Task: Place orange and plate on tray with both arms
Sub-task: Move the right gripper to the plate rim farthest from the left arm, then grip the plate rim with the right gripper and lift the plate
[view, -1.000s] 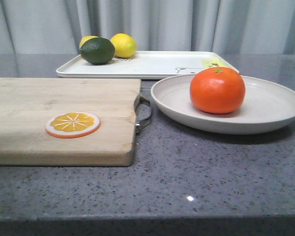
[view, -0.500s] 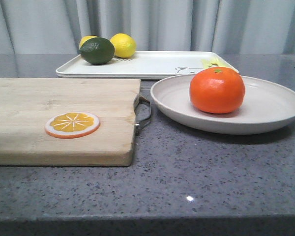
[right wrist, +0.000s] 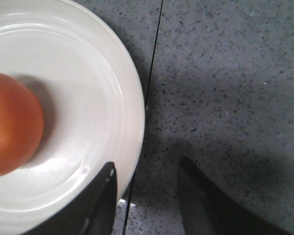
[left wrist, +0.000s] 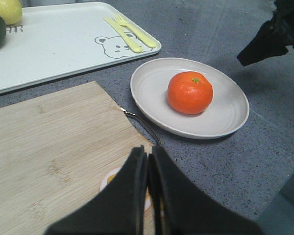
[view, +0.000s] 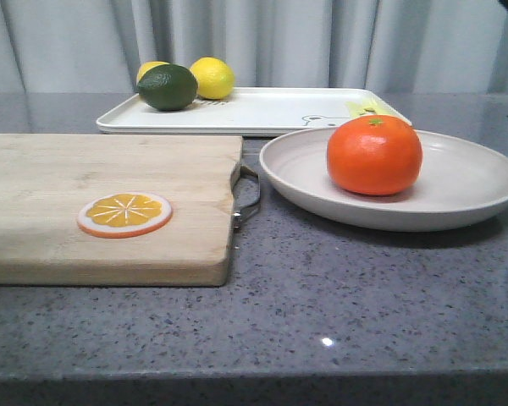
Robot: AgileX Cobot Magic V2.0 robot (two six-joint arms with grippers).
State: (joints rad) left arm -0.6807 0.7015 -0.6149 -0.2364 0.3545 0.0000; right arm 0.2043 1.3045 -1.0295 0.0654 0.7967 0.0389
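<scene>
The glossy round orange (view: 374, 156) sits in the wide off-white plate (view: 457, 182), just short of the white rectangular tray (view: 271, 110). The right gripper (right wrist: 146, 188) hangs spread over the plate's rim (likely the approach); the left gripper (left wrist: 149, 169) is closed, empty. Next: seat one finger inside the rim.

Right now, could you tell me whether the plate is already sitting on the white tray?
No, the plate rests on the grey countertop beside the tray, with the orange on it.
</scene>
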